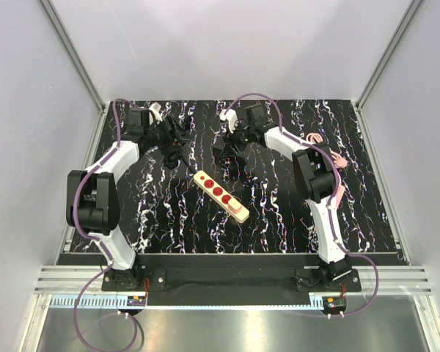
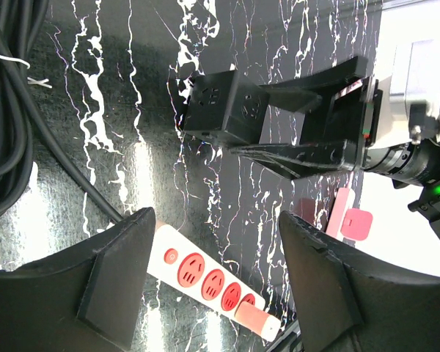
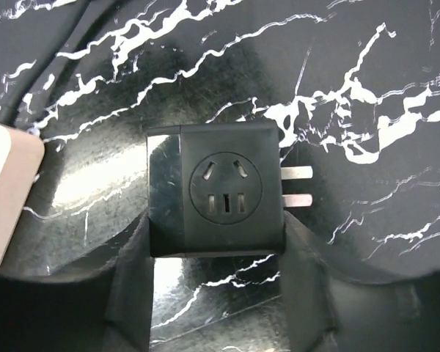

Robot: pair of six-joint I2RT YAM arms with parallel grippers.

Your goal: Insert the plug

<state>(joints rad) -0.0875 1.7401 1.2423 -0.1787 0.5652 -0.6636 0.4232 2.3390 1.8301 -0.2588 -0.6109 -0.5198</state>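
Note:
The plug (image 3: 216, 191) is a small black cube lying on the marbled table, its socket face up and its two metal prongs (image 3: 297, 185) pointing to the back. My right gripper (image 3: 218, 242) has closed on it, one finger pressed against each side of its near edge. The left wrist view shows the same plug (image 2: 220, 106) at the tips of that right gripper (image 2: 238, 121). The cream power strip (image 1: 218, 192) with red round sockets lies in the table's middle. My left gripper (image 2: 216, 242) hangs open above the table with nothing between its fingers, the strip (image 2: 205, 275) showing beneath it.
A bundle of black cord (image 2: 7, 110) lies by the left gripper, at the back left of the table (image 1: 172, 150). A coiled pink cable (image 1: 337, 161) sits at the right edge. A pink cap (image 1: 238, 211) covers the strip's near end.

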